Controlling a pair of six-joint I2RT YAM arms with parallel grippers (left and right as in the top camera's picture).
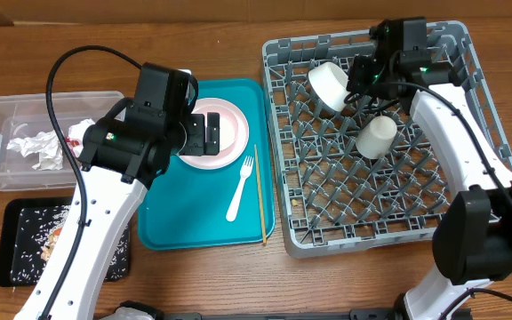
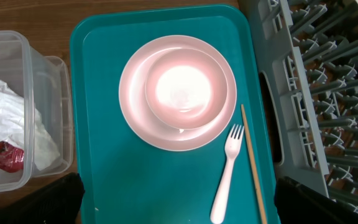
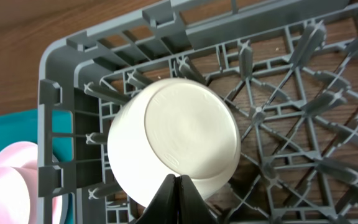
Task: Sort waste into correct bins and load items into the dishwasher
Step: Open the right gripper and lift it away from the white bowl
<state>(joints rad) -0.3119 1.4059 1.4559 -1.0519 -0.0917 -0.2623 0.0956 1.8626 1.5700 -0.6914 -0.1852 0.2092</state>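
White bowl [image 3: 185, 137] — smooth, round, tilted in grey grid rack [image 3: 61, 93]

White links [image 1: 105, 222], blk joints [image 1: 154, 111], blk cables [image 1: 69, 60], green LEDs [image 1: 425, 68]

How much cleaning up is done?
Done: crumpled white napkin and red wrapper in the clear plastic tub, white rice in the black tray, white bowl and small white cup in the grey plastic dish rack.
In hand: right gripper shut beside the white bowl; left gripper open above the pink bowl.
To do: pink bowl, pink plate, white plastic fork, wooden chopstick on the teal tray.
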